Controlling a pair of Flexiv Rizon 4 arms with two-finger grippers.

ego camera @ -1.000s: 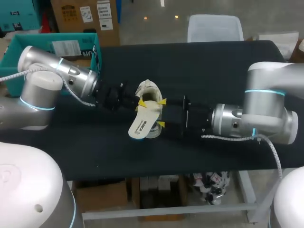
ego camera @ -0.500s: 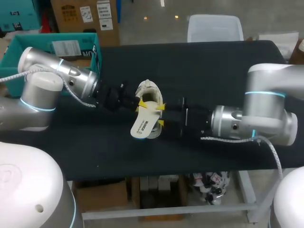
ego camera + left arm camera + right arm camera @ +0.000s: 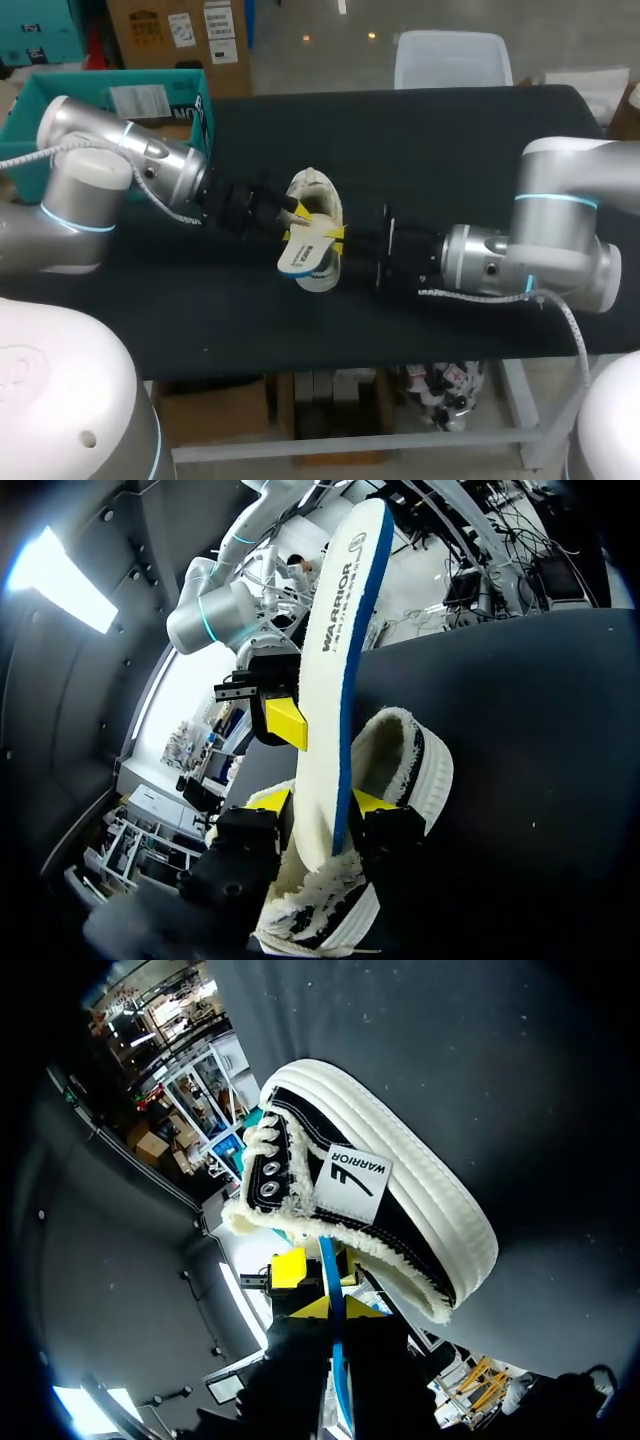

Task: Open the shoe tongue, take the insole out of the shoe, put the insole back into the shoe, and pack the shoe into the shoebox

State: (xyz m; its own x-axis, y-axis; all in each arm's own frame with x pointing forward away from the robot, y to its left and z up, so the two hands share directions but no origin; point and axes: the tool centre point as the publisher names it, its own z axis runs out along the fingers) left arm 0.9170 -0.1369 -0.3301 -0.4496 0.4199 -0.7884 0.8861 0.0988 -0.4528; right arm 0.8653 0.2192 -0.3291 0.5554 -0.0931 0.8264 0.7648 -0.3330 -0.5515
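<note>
A black-and-white sneaker (image 3: 318, 192) stands upright in the middle of the black table. The white insole (image 3: 305, 255) with a blue edge sticks out in front of it, clear of the shoe. My right gripper (image 3: 337, 238) comes in from the right and is shut on the insole, which runs edge-on (image 3: 333, 1260) between its yellow tips (image 3: 335, 1308), with the shoe (image 3: 400, 1210) just ahead. My left gripper (image 3: 293, 225) is open. The insole (image 3: 335, 650) still stands between its parted fingers (image 3: 320, 802), beside the shoe's opening (image 3: 410, 770).
A teal box (image 3: 60, 90) stands at the table's back left corner, behind my left arm. Bare black tabletop (image 3: 450, 150) stretches to the right and along the front edge.
My right gripper has moved in and shut on the insole. My left gripper's fingers have parted. The insole has shifted slightly toward the shoe.
</note>
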